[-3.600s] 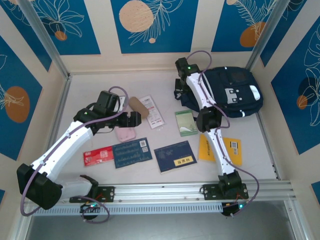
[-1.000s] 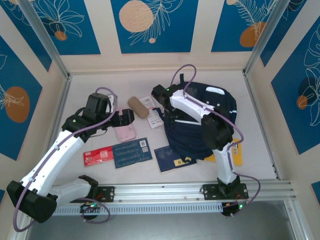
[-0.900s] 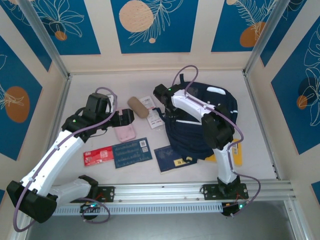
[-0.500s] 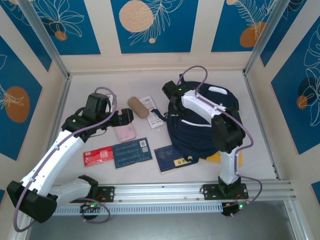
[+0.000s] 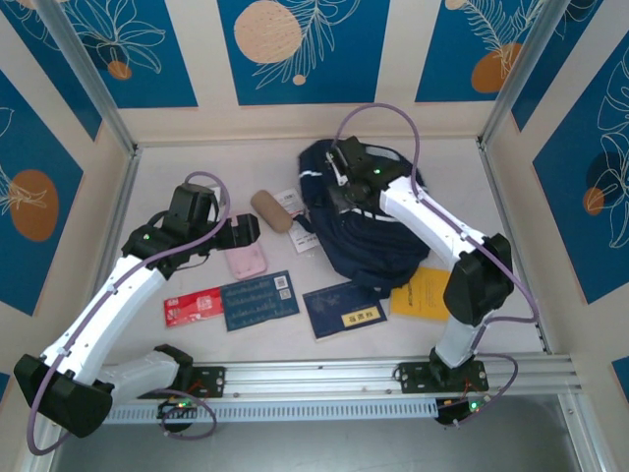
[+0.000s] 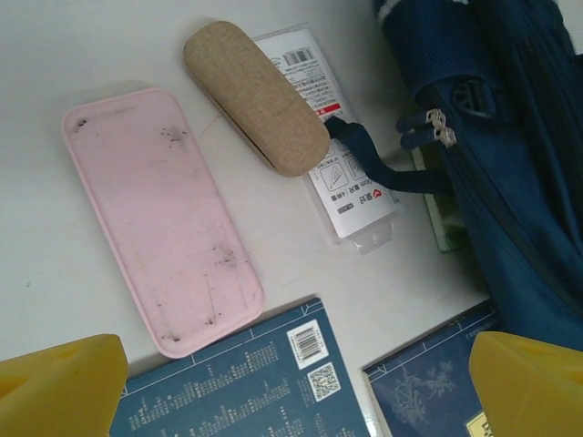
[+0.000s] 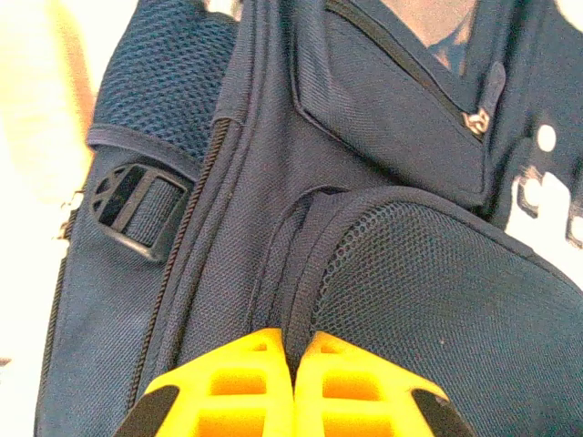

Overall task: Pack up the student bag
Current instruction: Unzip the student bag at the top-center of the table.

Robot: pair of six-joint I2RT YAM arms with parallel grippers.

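Observation:
The student bag (image 5: 378, 241), dark navy, lies crumpled in the middle of the table with its far left end pulled up. My right gripper (image 5: 337, 185) is at that raised end. In the right wrist view the yellow fingers (image 7: 228, 378) are shut on a ridge of the bag's fabric (image 7: 401, 273), gripper (image 7: 296, 360) pinching a seam beside a mesh panel. My left gripper (image 5: 248, 232) hovers open left of the bag. Its fingertips (image 6: 55, 387) stand wide apart, gripper (image 6: 291, 391) over the pink case, holding nothing.
Left of the bag lie a pink case (image 5: 248, 262), a tan glasses case (image 5: 270, 209) and a clear packet (image 5: 301, 224). Near the front edge are a red packet (image 5: 192, 307), two blue booklets (image 5: 259, 299) (image 5: 344, 307) and a yellow notebook (image 5: 423, 293).
My right gripper closed on the bag's fabric and pulled its left end up and toward the back. The yellow notebook now shows more. My left arm moved a little.

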